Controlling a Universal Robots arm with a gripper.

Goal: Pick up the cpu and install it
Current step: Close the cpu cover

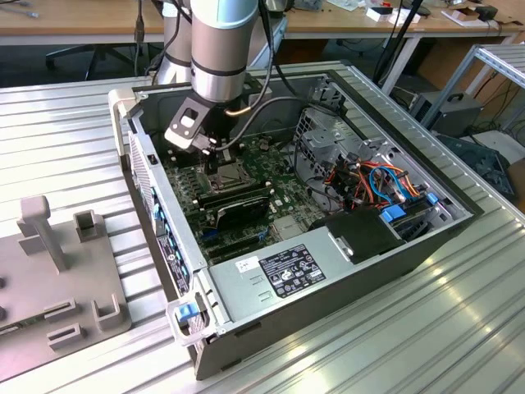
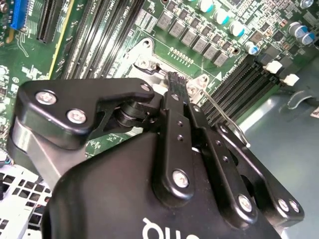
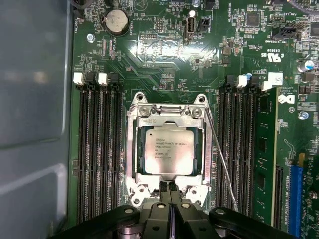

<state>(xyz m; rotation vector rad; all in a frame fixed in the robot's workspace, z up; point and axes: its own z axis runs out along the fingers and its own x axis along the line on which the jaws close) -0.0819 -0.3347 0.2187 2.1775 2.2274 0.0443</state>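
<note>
The jaws are pressed together with nothing between them. In the first wrist view the gripper [image 3: 169, 188] has its fingertips just beside one edge of the cpu [image 3: 169, 149]; whether they touch it cannot be told. The cpu lies flat in its socket, inside the metal socket frame [image 3: 133, 149]. A thin wire lever [image 3: 222, 159] runs along one side of the frame. Rows of memory slots [image 3: 97, 149] flank the socket on the green motherboard [image 3: 164, 55]. In the exterior view the arm [image 1: 220, 49] reaches down into the open computer case [image 1: 344, 287], which lies on a ribbed metal table [image 1: 66, 139].
</note>
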